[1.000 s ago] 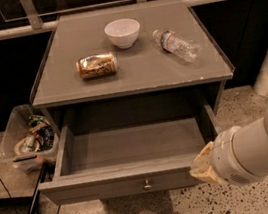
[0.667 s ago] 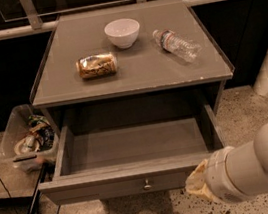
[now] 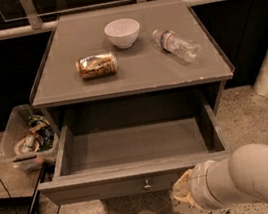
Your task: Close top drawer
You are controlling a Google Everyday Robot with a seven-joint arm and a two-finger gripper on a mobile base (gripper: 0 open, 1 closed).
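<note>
The top drawer [image 3: 136,151] stood pulled wide open in the lower middle of the frame, its grey front panel with the small round knob [image 3: 147,184] nearest the bottom edge. The hand [image 3: 184,194] sat at the lower right, just beside the front panel's right end and right of the knob, on a bulky white arm [image 3: 251,176]; it was pressed together. On the grey surface [image 3: 139,77] above lay a white bowl [image 3: 122,32], a can [image 3: 97,65] on its side and a plastic bottle [image 3: 177,44].
</note>
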